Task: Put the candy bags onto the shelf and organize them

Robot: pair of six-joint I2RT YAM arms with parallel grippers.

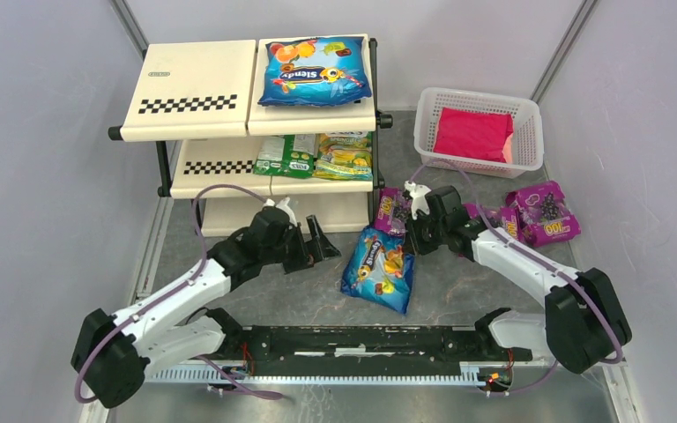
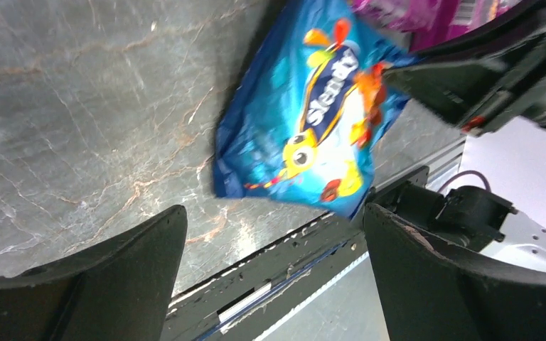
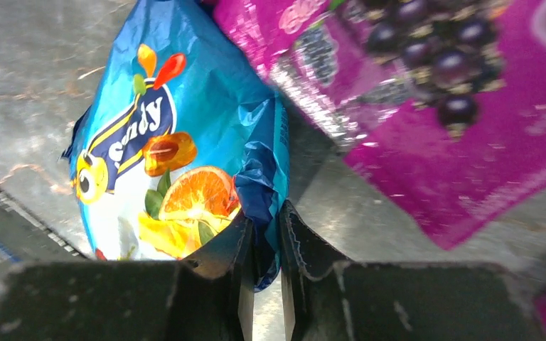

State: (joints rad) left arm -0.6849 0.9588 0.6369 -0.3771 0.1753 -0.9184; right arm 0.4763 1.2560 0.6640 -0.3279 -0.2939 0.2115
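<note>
A blue candy bag [image 1: 379,269] lies on the table in front of the shelf [image 1: 198,92]. My right gripper [image 1: 410,240] is shut on its upper right edge; the right wrist view shows the fingers [image 3: 236,249] pinching the blue foil [image 3: 178,156]. My left gripper [image 1: 322,242] is open and empty just left of that bag, which lies beyond its fingers [image 2: 114,270] in the left wrist view [image 2: 313,121]. A second blue bag [image 1: 315,70] lies on the top tier. Two green-yellow bags [image 1: 317,156] lie on the middle tier. Purple bags [image 1: 542,211] [image 1: 394,210] lie on the table around the right arm.
A white mesh basket [image 1: 529,115] holding a red packet [image 1: 472,134] stands at the back right. A purple bag [image 3: 426,106] lies close beside the held blue bag. The arms' black base rail [image 1: 361,344] runs along the near edge.
</note>
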